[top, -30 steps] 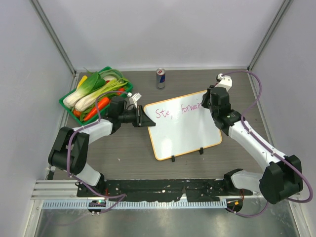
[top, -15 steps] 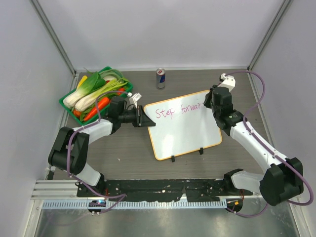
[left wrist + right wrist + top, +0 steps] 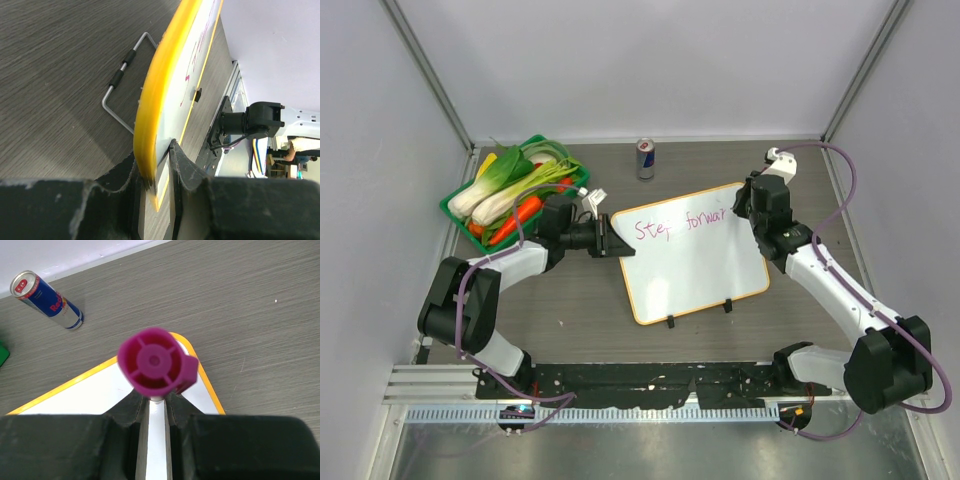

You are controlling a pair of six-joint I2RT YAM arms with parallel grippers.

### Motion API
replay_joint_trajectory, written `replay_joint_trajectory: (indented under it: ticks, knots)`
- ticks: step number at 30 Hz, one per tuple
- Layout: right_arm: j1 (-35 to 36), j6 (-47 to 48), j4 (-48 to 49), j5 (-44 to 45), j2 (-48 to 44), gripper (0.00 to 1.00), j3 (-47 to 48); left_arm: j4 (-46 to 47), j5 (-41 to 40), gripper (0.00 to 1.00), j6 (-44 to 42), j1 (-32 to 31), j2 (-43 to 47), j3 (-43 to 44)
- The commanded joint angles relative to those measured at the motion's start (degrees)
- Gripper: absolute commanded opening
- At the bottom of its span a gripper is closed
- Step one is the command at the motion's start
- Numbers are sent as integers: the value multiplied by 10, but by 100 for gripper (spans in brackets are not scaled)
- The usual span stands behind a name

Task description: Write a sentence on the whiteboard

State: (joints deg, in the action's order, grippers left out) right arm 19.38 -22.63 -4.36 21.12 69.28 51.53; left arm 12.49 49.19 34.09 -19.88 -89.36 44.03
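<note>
The whiteboard point(image 3: 695, 265) stands at a slant mid-table, white with an orange rim and two black clips on its near edge. Pink writing point(image 3: 680, 224) along its far edge reads "Step forwar". My left gripper point(image 3: 612, 240) is shut on the board's left edge; in the left wrist view its jaws point(image 3: 159, 167) pinch the yellow rim point(image 3: 165, 85). My right gripper point(image 3: 745, 212) is over the board's far right corner, shut on a magenta marker point(image 3: 156, 365), seen end-on in the right wrist view above the board's corner point(image 3: 100, 395). The marker's tip is hidden.
A green basket point(image 3: 460, 205) of vegetables stands at the back left. A blue and silver drink can point(image 3: 645, 158) stands behind the board and shows in the right wrist view point(image 3: 47, 299). A wire stand point(image 3: 122, 75) props the board up from behind. Walls enclose the table.
My right gripper with the marker has moved slightly right along the board's far edge. The left arm and board have not moved.
</note>
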Motion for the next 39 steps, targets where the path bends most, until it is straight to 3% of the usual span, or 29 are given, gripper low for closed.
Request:
replay_joint_trajectory:
  ticks: [1,23,39]
  knots:
    - [-2,5,27,-31,0,1,11,-66,-62,0,-69,-23,-13,-12]
    - [-2,7,-12,-42,-35,1,-41,-61,-60,0,-68,-24,-17,-14]
    - [-2,12,-9,-6,-29,1,-6,-60,-61,0,-68,-27,-16,-15]
